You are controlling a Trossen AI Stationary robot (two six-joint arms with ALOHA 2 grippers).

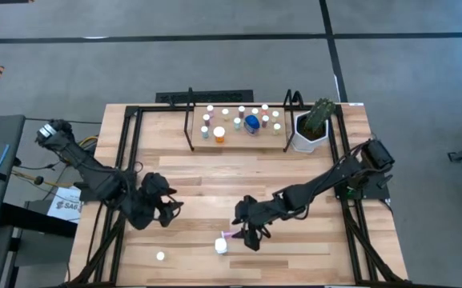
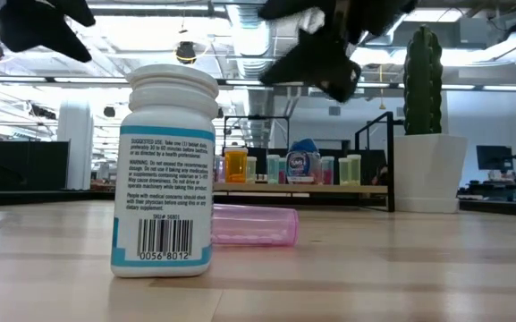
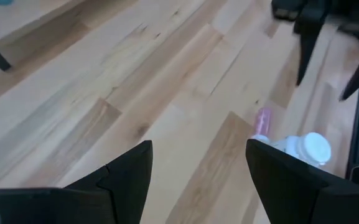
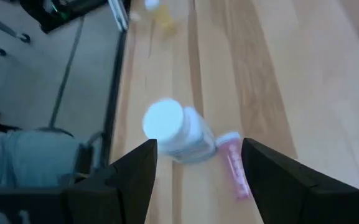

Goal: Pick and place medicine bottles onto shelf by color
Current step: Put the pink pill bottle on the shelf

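White-capped bottle (image 1: 221, 246), standing upright on the plank tabletop (image 1: 214, 180) near its front edge; white body with a barcode label (image 2: 165, 239) and a teal band, as the low view shows. Pink vial (image 1: 232, 235), lying on its side just beside the white-capped bottle, on the side toward the shelf. Right gripper (image 1: 251, 232), hovering above and just beside these two, fingers spread apart and holding nothing; its wrist view looks down on the white cap (image 4: 163, 118) and the pink vial between the fingers (image 4: 135, 165). A small white-topped item (image 1: 160, 256) lies well apart from the white-capped bottle, toward the left arm's side; what it is cannot be told. Left gripper (image 1: 169, 205), over bare wood well apart from the white-capped bottle, fingers spread and empty. Shelf (image 1: 239, 141), far across the table from the white-capped bottle, carrying a cluster of small bottles, among them an orange one (image 1: 218, 134) and a wider blue one (image 1: 251, 123). White pot with a cactus (image 1: 314, 128), just beside the shelf's right end.
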